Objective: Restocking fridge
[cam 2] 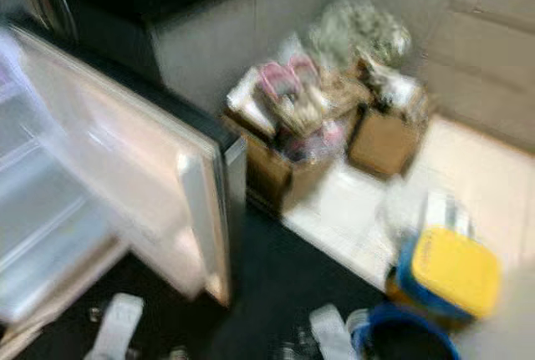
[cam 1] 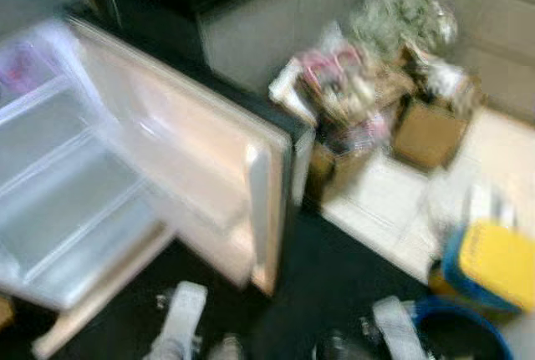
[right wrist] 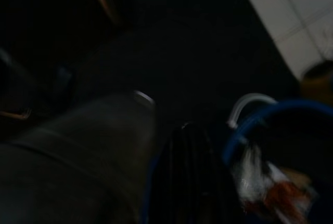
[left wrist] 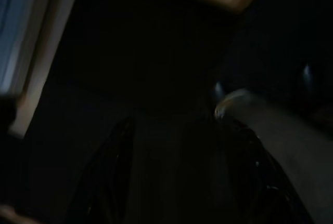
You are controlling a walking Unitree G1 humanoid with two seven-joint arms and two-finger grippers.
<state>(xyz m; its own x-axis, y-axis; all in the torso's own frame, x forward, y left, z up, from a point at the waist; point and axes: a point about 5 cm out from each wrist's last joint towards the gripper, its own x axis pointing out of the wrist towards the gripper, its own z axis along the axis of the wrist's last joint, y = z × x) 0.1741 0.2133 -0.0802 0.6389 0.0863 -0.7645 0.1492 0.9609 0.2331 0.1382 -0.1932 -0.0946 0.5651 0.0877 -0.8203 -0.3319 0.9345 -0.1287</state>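
The fridge (cam 1: 75, 210) stands open at the robot's left, its pale shelves bare but for a pink-purple item on the top one and its door (cam 1: 192, 159) swung out toward the middle. Beside the door sit cardboard boxes (cam 2: 292, 151) stuffed with packets; a yellow-lidded container (cam 2: 456, 270) and a blue bucket (right wrist: 270, 125) lie at the right. Both arms hang low; I cannot tell either pincer's state

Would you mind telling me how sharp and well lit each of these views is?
Left and right eye views: motion-blurred throughout, though bright enough to make out the open fridge door, the cluttered boxes and the yellow lid. Left wrist view: very dark, only faint outlines. Right wrist view: dark too, with a blue rim and pale tiles visible.
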